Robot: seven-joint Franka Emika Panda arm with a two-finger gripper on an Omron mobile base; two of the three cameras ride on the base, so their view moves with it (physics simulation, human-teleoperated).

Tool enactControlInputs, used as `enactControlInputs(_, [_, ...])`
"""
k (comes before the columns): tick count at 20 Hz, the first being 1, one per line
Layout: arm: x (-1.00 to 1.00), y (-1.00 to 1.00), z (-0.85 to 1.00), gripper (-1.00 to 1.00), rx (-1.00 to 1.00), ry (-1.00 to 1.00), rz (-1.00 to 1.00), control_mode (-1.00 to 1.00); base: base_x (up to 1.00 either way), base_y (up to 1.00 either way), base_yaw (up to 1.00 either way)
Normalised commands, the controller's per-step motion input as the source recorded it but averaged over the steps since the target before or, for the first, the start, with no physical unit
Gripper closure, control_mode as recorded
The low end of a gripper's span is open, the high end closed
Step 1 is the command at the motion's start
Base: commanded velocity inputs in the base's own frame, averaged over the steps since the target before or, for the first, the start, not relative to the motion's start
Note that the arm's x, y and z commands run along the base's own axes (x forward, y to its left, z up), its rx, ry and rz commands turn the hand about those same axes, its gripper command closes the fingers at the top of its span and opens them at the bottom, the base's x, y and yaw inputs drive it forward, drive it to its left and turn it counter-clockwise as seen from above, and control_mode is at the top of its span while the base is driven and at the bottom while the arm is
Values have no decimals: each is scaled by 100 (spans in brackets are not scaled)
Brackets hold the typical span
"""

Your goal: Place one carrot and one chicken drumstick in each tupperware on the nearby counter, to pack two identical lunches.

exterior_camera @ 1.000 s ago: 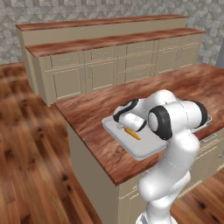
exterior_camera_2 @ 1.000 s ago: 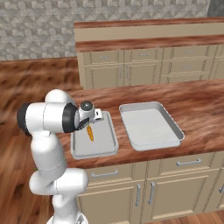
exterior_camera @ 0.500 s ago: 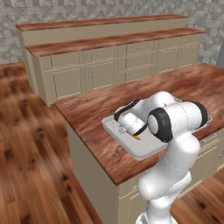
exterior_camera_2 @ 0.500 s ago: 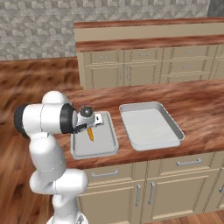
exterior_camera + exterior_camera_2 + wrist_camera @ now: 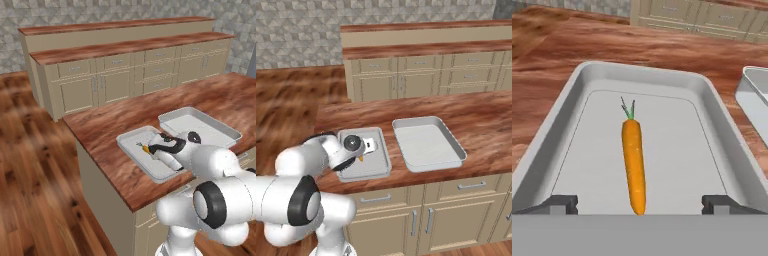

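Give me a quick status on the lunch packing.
End effector open over small tray. Carrot lying flat in it, released. Big tray bare, no drumsticks packed.

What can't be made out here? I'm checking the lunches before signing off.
- Carrot: in both base views the hand covers most of it; a small orange bit shows.
- Small tray: in the right base view the arm hides its left part.
- Large tray: cut off by the hand view's right edge.
- Gripper: only the fingertips show in the hand view.

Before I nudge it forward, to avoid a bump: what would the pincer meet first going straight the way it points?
Probably the carrot lying between its open fingertips, then the floor of the smaller tupperware; depth is hard to judge.
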Motion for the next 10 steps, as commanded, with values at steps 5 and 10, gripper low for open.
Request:
enactControlInputs(5, [-67,-36,100,-100,1,39,0,-100,0,0,0])
enactControlInputs(10, [-58,-21,100,-100,0,50,0,-100,0,0,0])
